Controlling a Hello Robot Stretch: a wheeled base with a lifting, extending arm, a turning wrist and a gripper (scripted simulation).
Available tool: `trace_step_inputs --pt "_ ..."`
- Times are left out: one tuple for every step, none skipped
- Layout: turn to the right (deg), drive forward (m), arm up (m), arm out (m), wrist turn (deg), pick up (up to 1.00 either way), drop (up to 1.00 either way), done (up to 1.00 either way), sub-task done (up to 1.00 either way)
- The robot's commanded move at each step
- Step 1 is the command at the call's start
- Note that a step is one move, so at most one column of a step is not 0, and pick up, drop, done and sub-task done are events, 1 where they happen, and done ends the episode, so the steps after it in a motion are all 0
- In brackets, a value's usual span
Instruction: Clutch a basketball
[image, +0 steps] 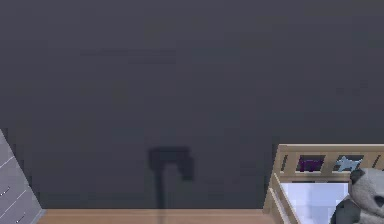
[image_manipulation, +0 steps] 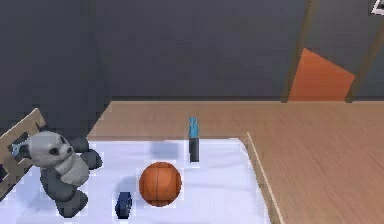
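An orange basketball (image_manipulation: 160, 184) lies on the white bed (image_manipulation: 225, 175) in the arm side view, near the lower middle. A grey and white panda toy (image_manipulation: 62, 168) sits to its left on the same bed. The panda (image: 362, 196) also appears at the forward view's lower right corner.
A slim upright blue and dark object (image_manipulation: 194, 140) stands on the bed behind the ball, and a small dark blue thing (image_manipulation: 124, 206) lies left of the ball. The wooden headboard (image: 322, 160) meets a dark wall (image: 180, 90). Wooden floor (image_manipulation: 310, 150) and an orange panel (image_manipulation: 322, 76) lie beyond the bed.
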Motion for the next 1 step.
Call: trace_step_inputs --pt "0.0 0.0 0.5 0.0 0.0 0.0 0.0 0.0 0.0"
